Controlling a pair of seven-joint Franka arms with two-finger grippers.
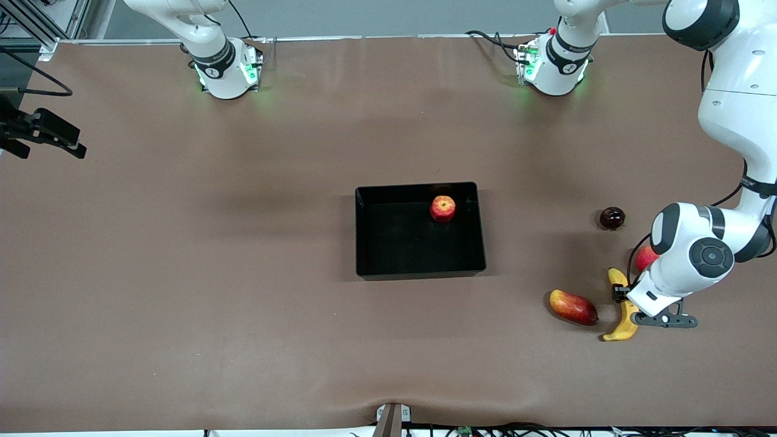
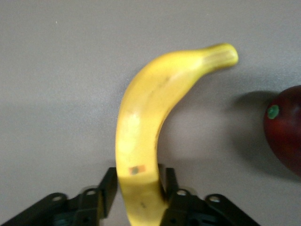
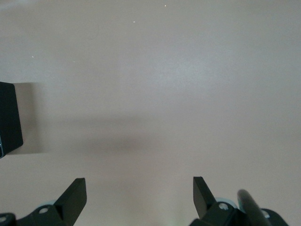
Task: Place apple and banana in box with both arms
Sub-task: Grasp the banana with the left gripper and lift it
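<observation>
Toward the left arm's end of the table you have three stray fruits on the brown table cover (image 1: 182, 273). The red-yellow mango (image 1: 573, 306) lies on its side, nearest the front camera of the three. A red-pink round fruit (image 1: 644, 257) sits farther from that camera and is partly hidden, so you see only one side of it. Farther back still is a small, dark, glossy round fruit (image 1: 612, 218); you cannot tell its kind.
</observation>
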